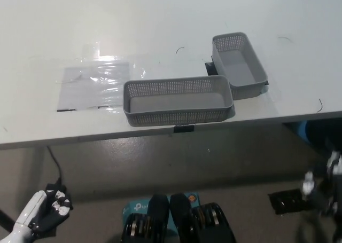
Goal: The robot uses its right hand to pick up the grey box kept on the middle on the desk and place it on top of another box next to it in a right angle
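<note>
Two grey perforated boxes stand on the white desk (pixel 160 18). One box (pixel 178 101) lies lengthwise along the desk's front edge, in the middle. The other box (pixel 238 64) sits at a right angle to it, touching its right end and reaching toward the back. Both are empty. My white left hand (pixel 41 212) hangs below the desk at the lower left, its fingers curled and holding nothing. My right hand (pixel 326 187) shows only partly at the lower right edge, below the desk, far from both boxes.
A clear plastic sheet (pixel 96 84) lies flat on the desk left of the boxes. Black tape marks (pixel 183 128) sit at the desk edge and under the boxes. A cable (pixel 53 163) runs over the floor at the left.
</note>
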### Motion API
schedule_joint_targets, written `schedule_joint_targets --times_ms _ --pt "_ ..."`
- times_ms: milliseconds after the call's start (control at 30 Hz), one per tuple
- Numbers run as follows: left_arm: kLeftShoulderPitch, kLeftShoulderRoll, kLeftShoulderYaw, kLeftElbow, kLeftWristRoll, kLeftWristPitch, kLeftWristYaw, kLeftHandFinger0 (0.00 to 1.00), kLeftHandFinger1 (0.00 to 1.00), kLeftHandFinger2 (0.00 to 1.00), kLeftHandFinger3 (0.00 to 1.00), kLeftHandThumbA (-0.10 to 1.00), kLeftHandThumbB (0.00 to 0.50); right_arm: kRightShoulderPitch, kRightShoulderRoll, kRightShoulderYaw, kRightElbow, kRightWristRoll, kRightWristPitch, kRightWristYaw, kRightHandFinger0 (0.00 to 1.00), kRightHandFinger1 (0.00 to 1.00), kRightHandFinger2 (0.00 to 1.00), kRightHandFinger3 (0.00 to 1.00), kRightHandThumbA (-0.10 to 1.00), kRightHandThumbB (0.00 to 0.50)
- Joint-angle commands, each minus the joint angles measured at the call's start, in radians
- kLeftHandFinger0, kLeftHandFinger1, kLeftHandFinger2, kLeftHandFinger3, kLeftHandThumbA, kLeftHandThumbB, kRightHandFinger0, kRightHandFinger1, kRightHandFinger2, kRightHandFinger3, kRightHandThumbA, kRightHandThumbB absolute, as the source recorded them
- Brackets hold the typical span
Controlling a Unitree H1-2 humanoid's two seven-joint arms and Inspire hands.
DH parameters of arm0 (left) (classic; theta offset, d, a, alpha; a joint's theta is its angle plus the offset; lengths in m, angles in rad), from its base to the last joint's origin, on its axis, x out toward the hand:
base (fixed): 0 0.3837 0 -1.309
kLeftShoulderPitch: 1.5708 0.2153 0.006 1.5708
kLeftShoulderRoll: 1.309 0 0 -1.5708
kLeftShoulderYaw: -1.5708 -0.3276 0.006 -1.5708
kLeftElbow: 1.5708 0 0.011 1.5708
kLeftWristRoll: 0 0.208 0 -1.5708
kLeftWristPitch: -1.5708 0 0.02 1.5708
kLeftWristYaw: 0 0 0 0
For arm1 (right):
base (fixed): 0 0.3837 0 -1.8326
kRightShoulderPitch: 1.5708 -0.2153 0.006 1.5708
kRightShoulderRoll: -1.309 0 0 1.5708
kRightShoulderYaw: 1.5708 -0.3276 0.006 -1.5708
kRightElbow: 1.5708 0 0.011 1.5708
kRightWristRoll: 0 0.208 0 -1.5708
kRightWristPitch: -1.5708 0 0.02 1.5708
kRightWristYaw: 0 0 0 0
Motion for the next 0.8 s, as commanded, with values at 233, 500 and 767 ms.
schedule_joint_targets --times_ms 233,500,767 --pt "-0.013 0.018 0.008 -0.018 -0.004 0.011 -0.029 0.01 0.00 0.00 0.09 -0.10 0.500 -0.315 -0.264 0.098 -0.172 -0.021 0.248 0.323 0.93 1.00 1.00 1.00 0.02 0.303" --pt "-0.029 0.025 0.010 -0.011 -0.003 0.013 -0.041 0.00 0.00 0.00 0.07 -0.10 0.500 -0.429 -0.387 0.219 -0.084 -0.056 0.241 0.424 1.00 1.00 1.00 1.00 -0.10 0.291" --pt "-0.031 0.022 0.012 -0.010 -0.010 0.015 -0.053 0.00 0.00 0.00 0.06 -0.10 0.500 -0.540 -0.434 0.304 -0.003 -0.088 0.239 0.504 1.00 1.00 1.00 1.00 -0.06 0.384"
